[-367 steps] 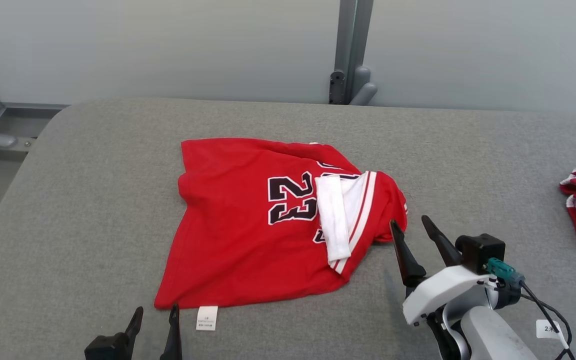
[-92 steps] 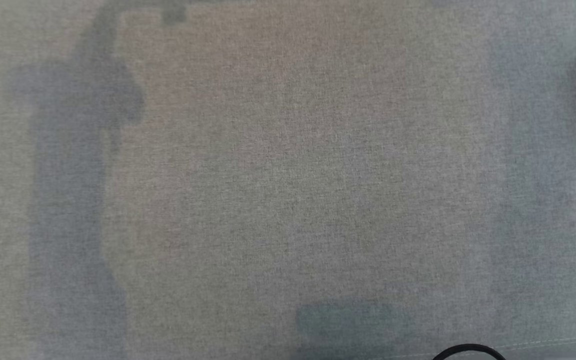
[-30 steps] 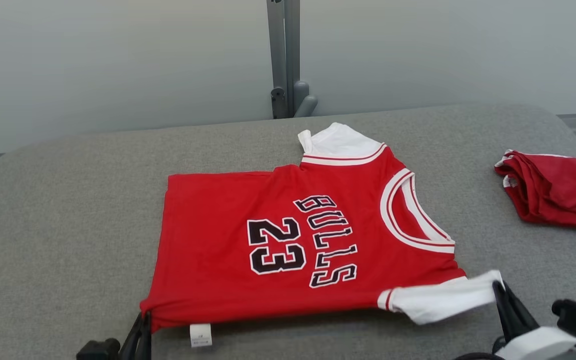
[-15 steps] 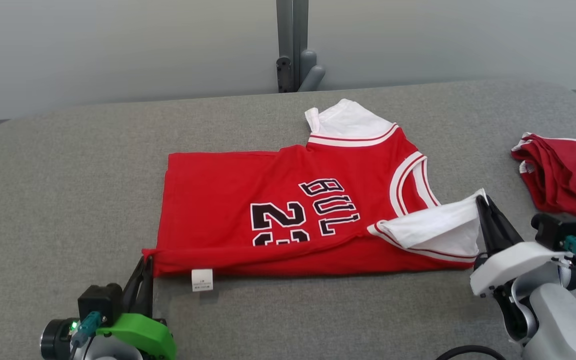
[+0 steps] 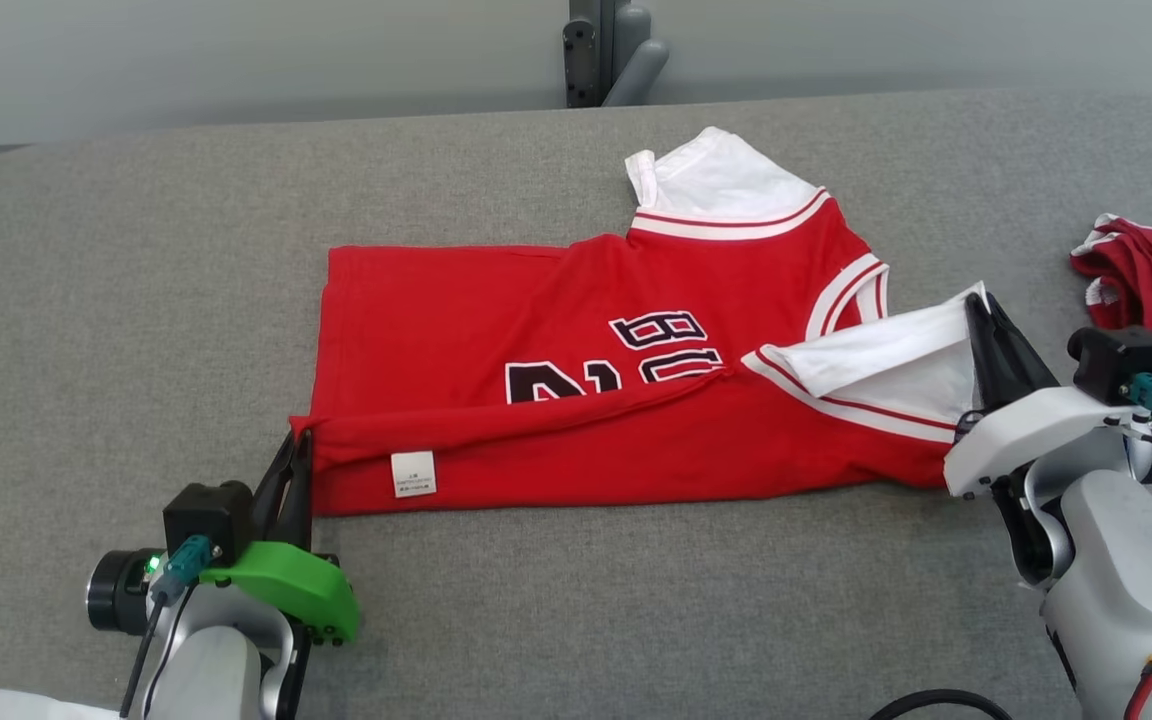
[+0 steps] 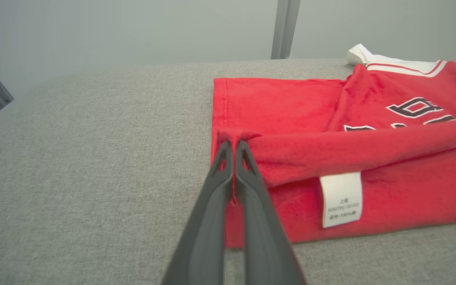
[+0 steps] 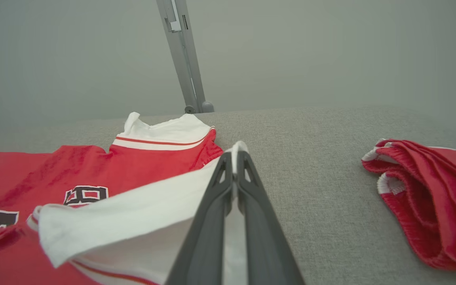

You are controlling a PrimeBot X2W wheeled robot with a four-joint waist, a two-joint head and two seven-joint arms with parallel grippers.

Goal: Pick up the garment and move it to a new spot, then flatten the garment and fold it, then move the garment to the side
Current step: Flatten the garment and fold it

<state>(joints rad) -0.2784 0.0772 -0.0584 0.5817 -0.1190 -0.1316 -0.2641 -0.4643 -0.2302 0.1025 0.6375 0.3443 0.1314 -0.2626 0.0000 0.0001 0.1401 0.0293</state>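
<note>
My left gripper (image 5: 300, 440) is pinched tight on the near bottom corner of the red jersey (image 5: 556, 320). In my left wrist view, a little bunch of red cloth sits squeezed between the tips. My right gripper (image 5: 978, 305) is pinched tight on the tip of the near white sleeve (image 5: 886, 360). Both corners are held up off the grey table (image 5: 136, 300).

Just to the right of my right gripper lies a heap of other red clothes (image 5: 1151, 290) with white trim. It is apart from the jersey. A grey metal post (image 5: 601, 50) stands behind the far edge of the table, in front of a plain grey wall (image 7: 331, 51).

The jersey lies in the middle of the table, with its neck end to the right. Its near side is lifted and rolled over toward the far side. That roll hides the lower half of the black number and letters (image 5: 656, 350). A small white label (image 5: 413, 473) hangs on the rolled edge near my left gripper. The far white sleeve (image 5: 716, 180) lies flat on the table.
</note>
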